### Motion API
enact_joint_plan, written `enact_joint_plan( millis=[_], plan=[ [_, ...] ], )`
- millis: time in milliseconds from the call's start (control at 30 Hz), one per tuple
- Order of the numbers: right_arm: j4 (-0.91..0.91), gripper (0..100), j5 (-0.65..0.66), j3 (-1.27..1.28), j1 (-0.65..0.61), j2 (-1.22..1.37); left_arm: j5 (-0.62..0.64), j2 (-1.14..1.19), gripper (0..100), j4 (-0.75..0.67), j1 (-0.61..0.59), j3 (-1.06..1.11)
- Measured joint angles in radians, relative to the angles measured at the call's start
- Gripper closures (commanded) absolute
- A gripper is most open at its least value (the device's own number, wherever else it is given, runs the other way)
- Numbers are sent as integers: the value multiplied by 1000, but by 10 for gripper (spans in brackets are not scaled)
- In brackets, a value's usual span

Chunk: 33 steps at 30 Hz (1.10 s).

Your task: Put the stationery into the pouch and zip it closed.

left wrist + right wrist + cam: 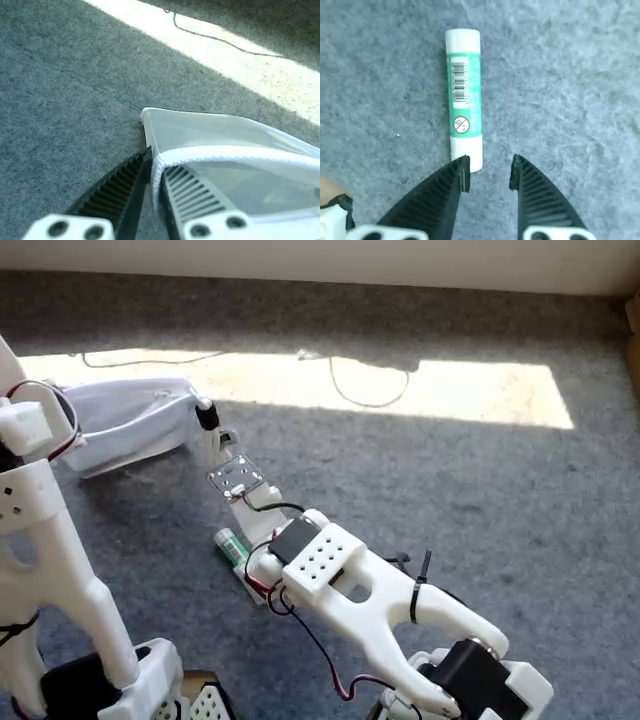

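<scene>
Grey carpet (480, 500) everywhere. Left claw (152, 160) is clamped tight on the pouch (225, 135) rim, over by the sunlit patch. Right claw (489, 167) hangs partly open, gripping nothing, glue stick (464, 95) lying flat right at one tip.

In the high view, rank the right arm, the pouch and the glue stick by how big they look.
1. Right arm, though it is nearer the camera
2. pouch
3. glue stick, partly hidden under the arm
</scene>
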Motion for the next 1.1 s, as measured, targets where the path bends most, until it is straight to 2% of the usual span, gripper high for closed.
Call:
enact_joint_plan(
  millis=[167, 467, 533, 633, 733, 900, 1100],
  plan=[
    [-146, 861, 0, 2, -49, 17, 0, 0, 994, 8, 18, 0],
    [-169, 865, 0, -95, -57, 310, 0, 0, 994, 8, 18, 0],
    [-169, 891, 0, -109, -55, 325, 0, 0, 994, 8, 18, 0],
    [-169, 986, 0, -112, -54, 327, 0, 0, 994, 8, 18, 0],
    [-169, 988, 0, -112, -51, 333, 0, 0, 994, 8, 18, 0],
    [-121, 988, 0, -127, -51, 333, 0, 0, 994, 8, 18, 0],
    [40, 988, 2, -126, -44, 192, 0, 0, 994, 8, 18, 0]
  ],
)
